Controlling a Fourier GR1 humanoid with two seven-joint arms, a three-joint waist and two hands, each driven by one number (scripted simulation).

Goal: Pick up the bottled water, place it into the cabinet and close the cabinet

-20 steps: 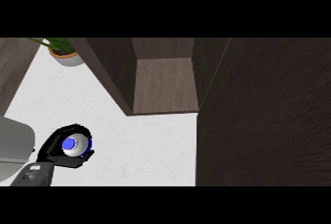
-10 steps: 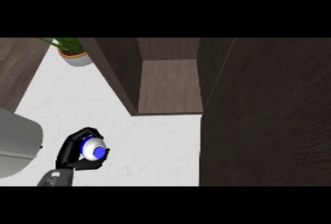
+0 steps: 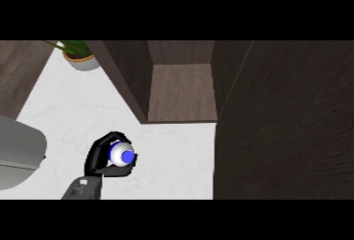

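Observation:
The bottled water (image 3: pixel 124 156) shows from above as a white top with a blue cap. My left hand (image 3: pixel 102 157) is shut on it, black fingers curled round its left and near sides, low on the left over the white counter (image 3: pixel 176 154). The open cabinet (image 3: pixel 181 89) lies further back and to the right, its brown inner floor bare. Its dark door (image 3: pixel 290 131) stands open and fills the right side. The bottle is outside the cabinet, short of its front edge. My right hand does not show.
A potted plant (image 3: pixel 79 57) stands at the back left of the counter. A large grey rounded object (image 3: pixel 17 152) sits at the left edge, close beside my left hand. The cabinet's dark side wall (image 3: pixel 128 75) runs between plant and opening.
My left hand, still holding the bottle, has shifted to the right and slightly towards the cabinet. The grey object at the left has grown larger in view.

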